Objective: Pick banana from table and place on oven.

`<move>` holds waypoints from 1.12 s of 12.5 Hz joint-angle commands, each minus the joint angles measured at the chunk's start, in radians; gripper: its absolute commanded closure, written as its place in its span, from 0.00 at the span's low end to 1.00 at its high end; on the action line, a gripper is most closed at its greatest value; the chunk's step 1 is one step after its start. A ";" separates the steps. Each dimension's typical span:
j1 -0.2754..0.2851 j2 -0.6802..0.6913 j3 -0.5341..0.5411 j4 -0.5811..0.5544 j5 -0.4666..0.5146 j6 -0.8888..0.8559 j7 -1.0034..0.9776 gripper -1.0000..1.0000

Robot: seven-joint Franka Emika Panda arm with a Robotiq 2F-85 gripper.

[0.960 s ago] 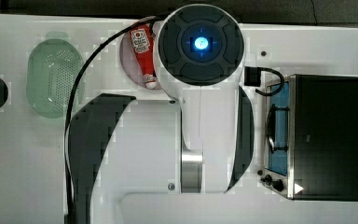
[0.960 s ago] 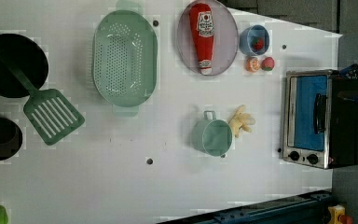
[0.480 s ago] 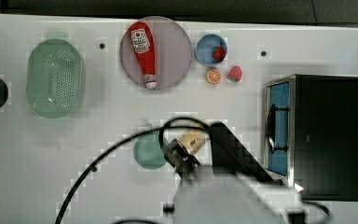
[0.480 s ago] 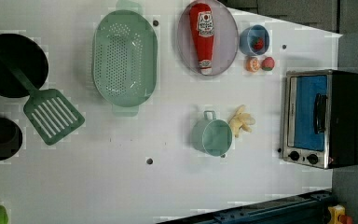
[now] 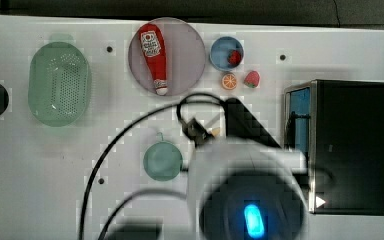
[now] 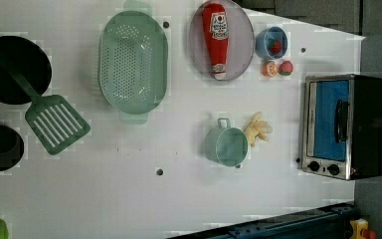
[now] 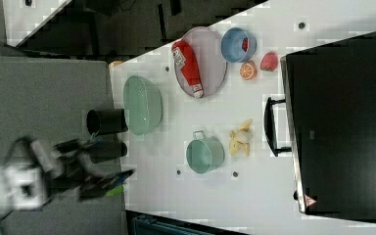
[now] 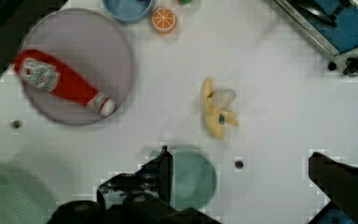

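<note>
Jaws [image 8: 237, 179] stand wide open and empty above the white desk [image 6: 129, 194]. At the desk's three o'clock edge in the left view sits the oven [image 6: 343, 127]. Just beside the green cup [image 6: 226, 145], at its two o'clock, lies the seemingly half-peeled banana [image 6: 257, 129].

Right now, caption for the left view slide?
Peeled yellow banana lies on the white table beside a small green pot, left of the silver toaster oven.

Bright even light, blocky pixelation; arm [image 5: 250, 200] seemingly motion-blurred.
</note>
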State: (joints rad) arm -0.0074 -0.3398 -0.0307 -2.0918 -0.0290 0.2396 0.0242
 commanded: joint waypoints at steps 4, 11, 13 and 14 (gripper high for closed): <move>-0.006 0.239 -0.019 -0.218 0.009 0.397 -0.011 0.00; -0.006 0.529 -0.021 -0.339 0.009 0.776 -0.010 0.00; -0.006 0.610 -0.020 -0.339 0.009 0.840 -0.010 0.00; -0.006 0.645 -0.020 -0.339 0.009 0.878 -0.010 0.00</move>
State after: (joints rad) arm -0.0054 0.3135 -0.0679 -2.4160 -0.0187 1.1211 0.0233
